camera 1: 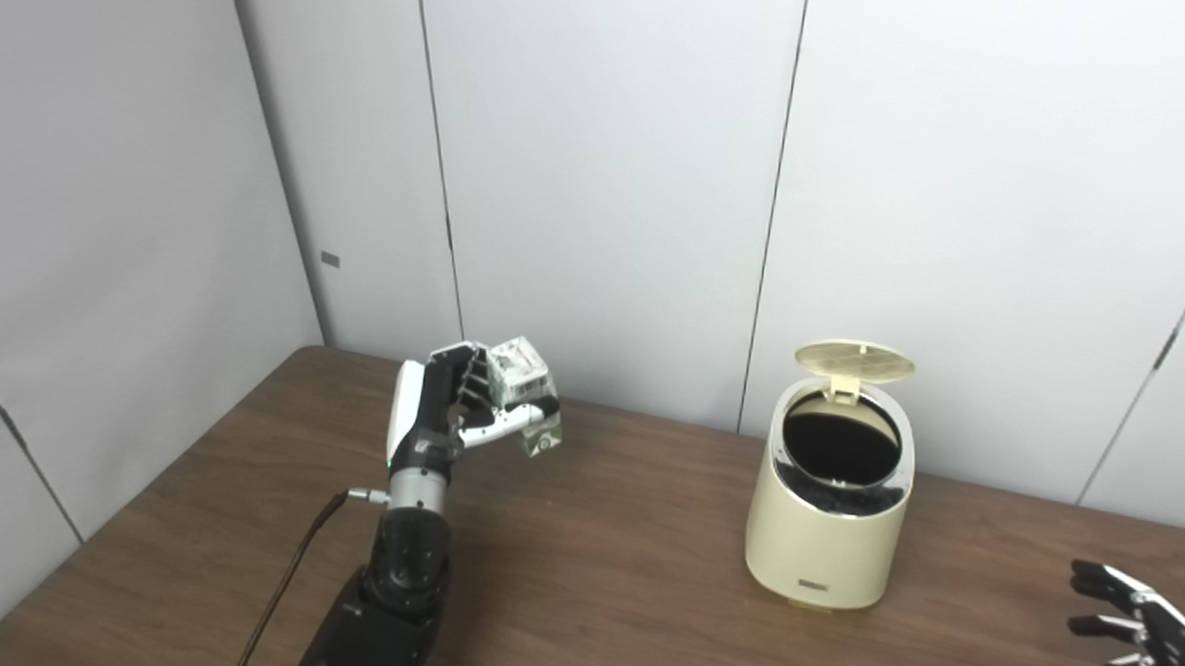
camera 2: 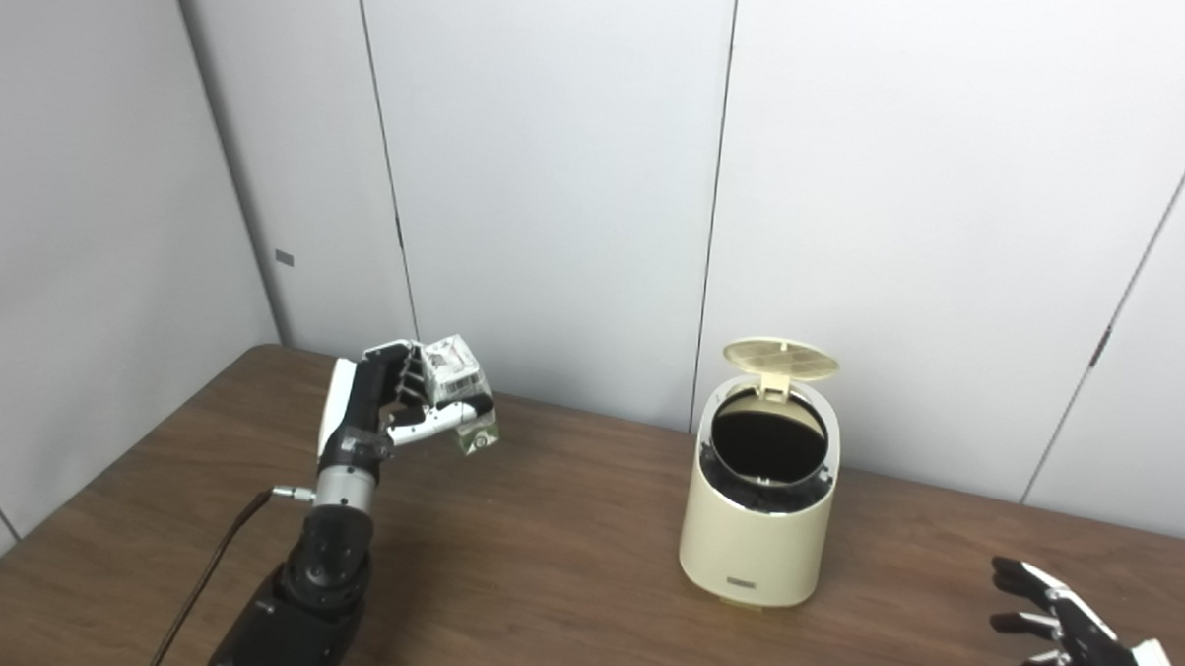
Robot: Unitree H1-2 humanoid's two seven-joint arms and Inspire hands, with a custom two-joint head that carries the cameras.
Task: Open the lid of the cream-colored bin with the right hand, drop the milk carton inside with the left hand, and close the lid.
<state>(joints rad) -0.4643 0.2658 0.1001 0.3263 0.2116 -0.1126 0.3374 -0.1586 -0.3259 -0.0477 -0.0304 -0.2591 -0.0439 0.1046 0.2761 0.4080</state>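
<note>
Your left hand (camera 1: 457, 397) grips the carton (camera 1: 524, 385), well left of the open bin (camera 1: 827, 524); releasing early misses. Right hand (camera 1: 1139, 633) spread, empty.

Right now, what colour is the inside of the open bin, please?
Black inside the bin, clearest in the right eye view.

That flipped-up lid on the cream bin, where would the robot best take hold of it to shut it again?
Probably at the front edge of the lid, the side farthest from its hinge at the back of the cream-colored bin. The lid stands raised over the open mouth, so the free right hand, fingers apart, would best come from above and in front and press that edge down rather than pinch it.
</note>
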